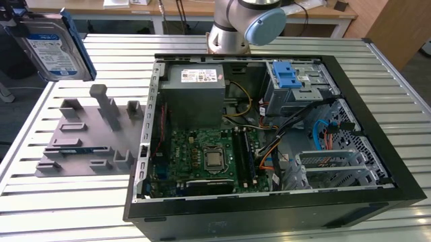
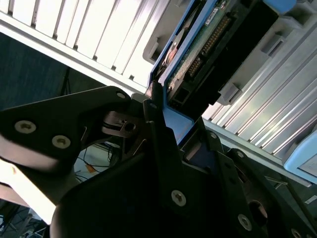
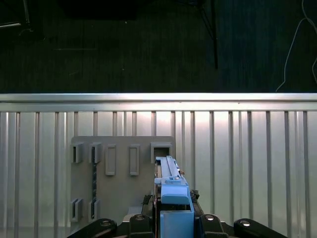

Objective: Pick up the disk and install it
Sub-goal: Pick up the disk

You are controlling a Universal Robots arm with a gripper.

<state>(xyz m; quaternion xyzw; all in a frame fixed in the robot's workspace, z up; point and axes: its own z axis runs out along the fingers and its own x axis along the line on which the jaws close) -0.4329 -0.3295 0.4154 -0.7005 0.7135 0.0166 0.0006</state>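
In the exterior view the disk [image 1: 48,43], a flat silver rectangular hard drive with blue plastic rails, hangs upright in the air above the slatted metal counter [image 1: 81,201]. It is near the grey plastic fixture plate [image 1: 81,151]. The open black computer case [image 1: 269,212] stands well apart at the exterior view's right. In the second wrist view the black pincer [image 2: 171,111] is clamped on the disk's blue rail. In the first wrist view the disk juts edge-on over the plate.

Probably a lab: slatted metal workbench [image 1: 67,201], opened computer case [image 1: 269,214], wooden desks [image 1: 192,8].
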